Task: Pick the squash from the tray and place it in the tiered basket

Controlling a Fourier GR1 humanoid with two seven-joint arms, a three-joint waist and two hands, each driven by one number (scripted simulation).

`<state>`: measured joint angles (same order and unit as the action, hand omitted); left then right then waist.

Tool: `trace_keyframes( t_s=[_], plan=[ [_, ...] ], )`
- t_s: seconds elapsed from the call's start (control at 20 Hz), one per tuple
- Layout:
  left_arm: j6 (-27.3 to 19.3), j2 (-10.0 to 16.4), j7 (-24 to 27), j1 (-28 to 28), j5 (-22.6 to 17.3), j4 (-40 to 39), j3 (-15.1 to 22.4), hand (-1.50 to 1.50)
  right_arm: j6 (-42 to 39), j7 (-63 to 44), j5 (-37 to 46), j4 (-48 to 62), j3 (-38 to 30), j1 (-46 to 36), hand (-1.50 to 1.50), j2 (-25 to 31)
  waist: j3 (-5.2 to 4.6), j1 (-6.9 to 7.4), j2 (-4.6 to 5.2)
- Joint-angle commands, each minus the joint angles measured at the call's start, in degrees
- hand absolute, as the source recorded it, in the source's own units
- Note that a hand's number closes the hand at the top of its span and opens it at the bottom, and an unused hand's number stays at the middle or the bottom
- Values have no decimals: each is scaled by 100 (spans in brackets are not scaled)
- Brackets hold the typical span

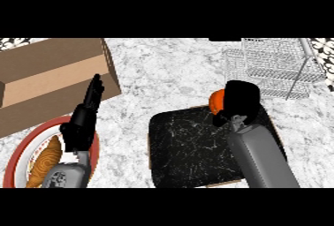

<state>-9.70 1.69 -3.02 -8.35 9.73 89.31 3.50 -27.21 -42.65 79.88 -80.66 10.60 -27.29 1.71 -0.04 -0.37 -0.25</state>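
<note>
Right hand (240, 98) curled round squash (216, 99), left hand (83, 121) straight

Black left hand (81, 126), black right hand (240, 98); grey forearms (262, 155), left wrist (65, 175) perhaps patterned.

Before me lies a white, grey-veined marble worktop (176, 66). A brown box (52, 75) sits far left; patterned tiling (12, 43) shows at the far corners.

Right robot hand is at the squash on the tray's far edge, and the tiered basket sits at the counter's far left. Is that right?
Not quite. The head view shows the tiered basket at the far right, not the far left, beyond the tray. The rest holds: the right robot hand is at the squash on the tray's far edge.
</note>
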Motion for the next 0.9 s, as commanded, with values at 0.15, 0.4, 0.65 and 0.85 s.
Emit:
trace_keyframes(
  t_s=[0.15, 0.4, 0.65, 0.85],
  plan=[
    [-17, -29, 122, 333, 35, 135, 71, 0, -1250, -756, 119, -1732, -256, -854, 150, 62, -1, 15, -19],
    [-134, -83, -34, -3, 133, -3, 92, 0, -2248, -979, -45, -2634, -706, -1459, 150, -35, 1, 10, 1],
    [-146, -124, 90, 39, 126, -91, 87, 0, -2892, -775, -226, -2561, -1643, -2401, 150, 273, 0, 26, 8],
    [111, 11, 361, 67, -80, -265, 18, 0, -2209, -910, -518, -2339, -2260, -2730, 150, -151, 0, 67, 24]
  ],
)
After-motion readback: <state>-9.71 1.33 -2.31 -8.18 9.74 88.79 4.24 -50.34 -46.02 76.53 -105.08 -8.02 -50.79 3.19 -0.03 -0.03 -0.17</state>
